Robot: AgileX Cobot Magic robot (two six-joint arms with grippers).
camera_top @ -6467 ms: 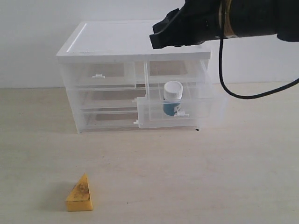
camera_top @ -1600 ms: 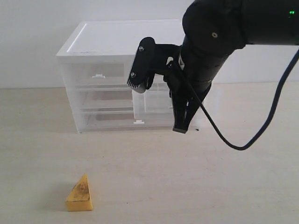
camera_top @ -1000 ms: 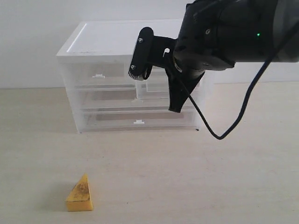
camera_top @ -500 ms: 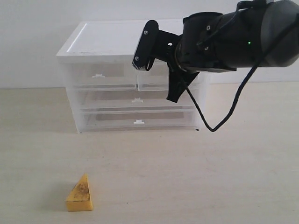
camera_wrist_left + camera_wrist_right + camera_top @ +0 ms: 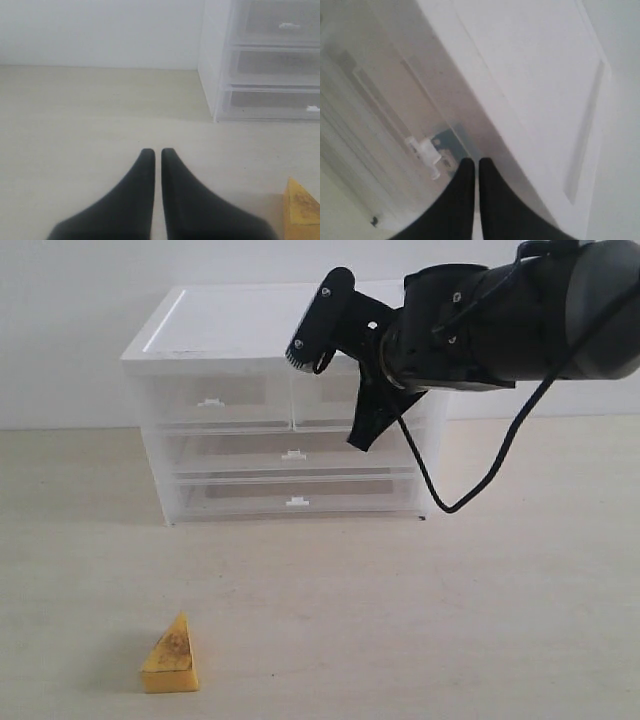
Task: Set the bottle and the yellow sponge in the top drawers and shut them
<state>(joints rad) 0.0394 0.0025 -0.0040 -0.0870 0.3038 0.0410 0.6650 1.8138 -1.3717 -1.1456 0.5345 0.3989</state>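
The yellow sponge [image 5: 170, 658] sits on the table at the near left, far in front of the cabinet [image 5: 250, 325]; it also shows at the edge of the left wrist view [image 5: 301, 210]. My left gripper [image 5: 156, 150] is shut and empty, beside the sponge and apart from it. My right gripper [image 5: 360, 436] is shut and empty, its tips [image 5: 476, 160] at the front of the right top drawer [image 5: 322, 402]. That drawer's front stands level with the left top drawer [image 5: 215, 400]. The bottle's teal label [image 5: 445, 141] shows dimly through the drawer front, beside the white clip handle [image 5: 425, 149].
Two full-width drawers [image 5: 293, 472] lie shut below the top pair. The right arm's black body and its cable [image 5: 470, 490] hang in front of the cabinet's right end. A white wall stands close behind the cabinet.
The right top drawer, pulled out with the bottle standing in it, has been pushed in by my shut right gripper. The gripper has since risen slightly along the drawer front. The sponge has not moved.
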